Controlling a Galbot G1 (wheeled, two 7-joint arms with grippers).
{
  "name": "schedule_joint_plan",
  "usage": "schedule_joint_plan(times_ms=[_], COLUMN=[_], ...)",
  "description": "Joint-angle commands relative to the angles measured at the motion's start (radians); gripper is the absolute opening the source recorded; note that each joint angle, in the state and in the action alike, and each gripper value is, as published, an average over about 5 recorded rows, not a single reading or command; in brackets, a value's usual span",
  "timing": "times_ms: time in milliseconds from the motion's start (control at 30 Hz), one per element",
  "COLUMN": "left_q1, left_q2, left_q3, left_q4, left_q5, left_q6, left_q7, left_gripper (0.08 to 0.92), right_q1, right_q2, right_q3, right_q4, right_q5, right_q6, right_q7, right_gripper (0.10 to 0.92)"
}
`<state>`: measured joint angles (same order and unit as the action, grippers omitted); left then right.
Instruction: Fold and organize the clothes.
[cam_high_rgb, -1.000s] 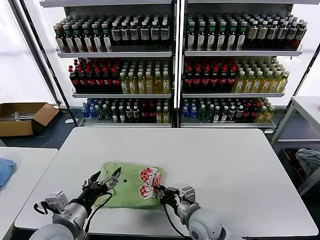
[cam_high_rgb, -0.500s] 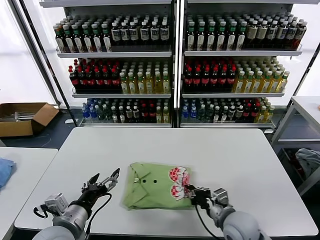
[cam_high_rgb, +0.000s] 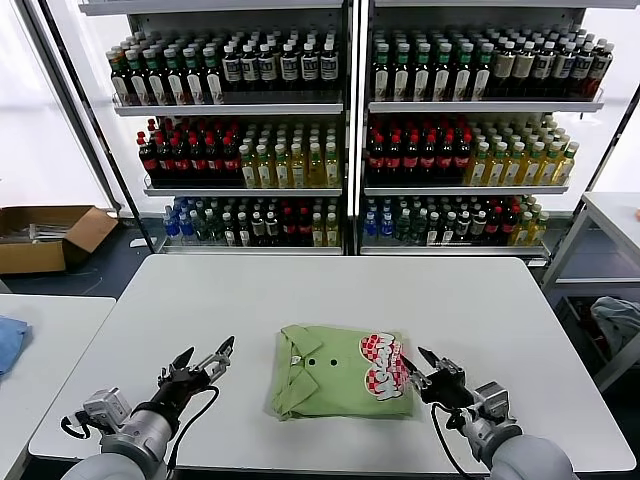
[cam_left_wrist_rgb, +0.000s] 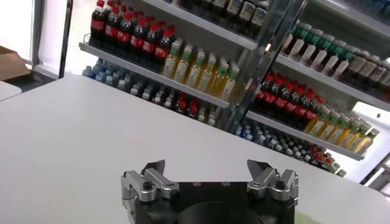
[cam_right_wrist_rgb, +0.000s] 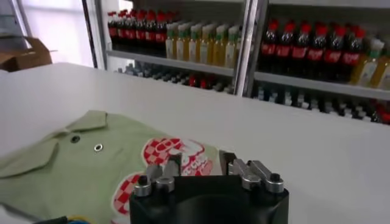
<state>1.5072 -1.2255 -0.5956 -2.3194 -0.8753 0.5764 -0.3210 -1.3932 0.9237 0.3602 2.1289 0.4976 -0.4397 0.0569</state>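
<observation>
The light green polo shirt (cam_high_rgb: 335, 375) lies folded on the white table (cam_high_rgb: 420, 300), collar to the left and red-and-white checkered print (cam_high_rgb: 383, 363) to the right. It also shows in the right wrist view (cam_right_wrist_rgb: 91, 164). My right gripper (cam_high_rgb: 428, 362) is at the shirt's right edge, by the print. Its fingers stand apart in the right wrist view (cam_right_wrist_rgb: 198, 159), one over the print and one at the cloth's edge. My left gripper (cam_high_rgb: 208, 352) is open and empty, well above the bare table left of the shirt; in the left wrist view (cam_left_wrist_rgb: 205, 164) nothing is between its fingers.
Shelves of bottles (cam_high_rgb: 350, 130) stand behind the table. A cardboard box (cam_high_rgb: 45, 235) sits on the floor at the far left. A blue cloth (cam_high_rgb: 10, 340) lies on a side table at the left; a pale grey-blue cloth (cam_high_rgb: 618, 322) is at the right.
The folded shirt has slid right across the table together with my right gripper, whose fingers now stand apart at its edge. My left gripper stayed at the left, now apart from the shirt.
</observation>
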Motion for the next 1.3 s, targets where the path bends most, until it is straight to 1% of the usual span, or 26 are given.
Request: schedule_joint_plan(times_ms=[33,233,333,433,533,633,700,867,967,1100,1167,1300], left_q1=[0.004,0.021,0.034,0.043,0.043,0.031,0.019,-0.011,-0.020,-0.022,-0.022,-0.026], left_q2=[-0.003,-0.006,-0.014,-0.023,-0.028,-0.030,-0.030,-0.022,-0.016,-0.012,-0.011,-0.009], left_q3=[0.002,-0.013,-0.025,-0.034,-0.036,-0.030,-0.025,-0.015,-0.017,-0.032,-0.042,-0.067], left_q4=[-0.002,-0.009,-0.009,-0.006,0.001,0.012,0.017,0.025,0.027,0.031,0.037,0.052], left_q5=[0.001,0.000,0.000,0.002,0.002,0.005,0.006,0.006,0.007,0.048,0.082,0.123], left_q6=[0.000,0.000,0.000,0.000,0.000,-0.001,0.000,0.000,0.000,-0.015,-0.029,-0.051], left_q7=[-0.001,0.012,0.020,0.032,0.038,0.040,0.040,0.040,0.046,0.100,0.135,0.185], left_gripper=[0.823,0.823,0.823,0.823,0.823,0.823,0.823,0.823,0.823,0.823,0.823,0.823], right_q1=[0.164,0.328,0.370,0.388,0.386,0.369,0.350,0.284,0.221,0.096,0.020,-0.111], right_q2=[0.183,0.312,0.335,0.326,0.298,0.257,0.218,0.109,0.072,0.076,0.093,0.139], right_q3=[-0.202,-0.361,-0.399,-0.422,-0.417,-0.392,-0.369,-0.298,-0.195,0.012,0.132,0.304], right_q4=[-0.076,-0.307,-0.353,-0.366,-0.349,-0.308,-0.266,-0.129,-0.038,0.049,0.069,0.077], right_q5=[-0.093,-0.075,-0.078,-0.107,-0.108,-0.041,-0.017,-0.032,-0.042,-0.055,-0.054,-0.007], right_q6=[0.053,0.014,-0.014,-0.052,-0.068,-0.058,-0.049,-0.006,0.038,0.109,0.131,0.173], right_q7=[0.010,0.095,0.121,0.142,0.147,0.145,0.137,0.116,0.089,0.037,0.006,-0.051], right_gripper=[0.514,0.679,0.760,0.810,0.821,0.822,0.823,0.823,0.823,0.823,0.823,0.823])
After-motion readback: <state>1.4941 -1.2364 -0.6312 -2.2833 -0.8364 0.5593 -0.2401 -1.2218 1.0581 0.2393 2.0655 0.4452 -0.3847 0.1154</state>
